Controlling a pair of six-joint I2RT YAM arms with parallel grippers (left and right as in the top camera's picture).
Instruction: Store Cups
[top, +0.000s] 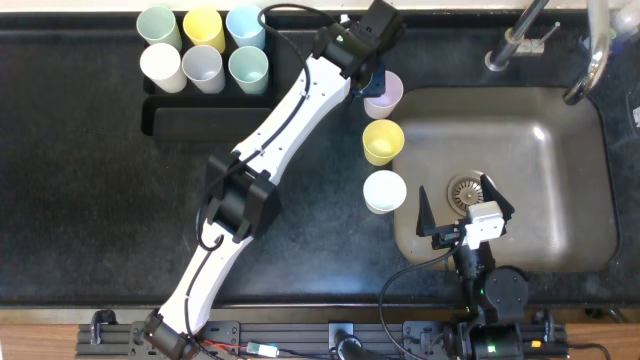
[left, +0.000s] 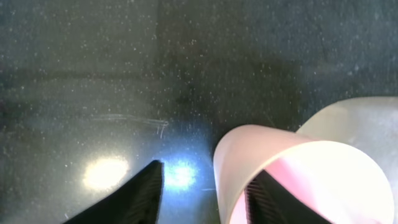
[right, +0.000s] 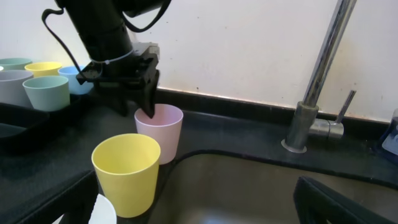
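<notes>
Left jaws parted, astride pink cup (left: 292, 171) rim

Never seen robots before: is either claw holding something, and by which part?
Nothing is gripped yet. The left gripper straddles the pink cup at its rim, open, one finger inside; the right gripper is open and empty.

Top view looks straight down on worktop (top: 100, 220) and sink (top: 560, 130). Left wrist sits close over pink cup (left: 311, 168); right wrist faces it low from the sink.
</notes>
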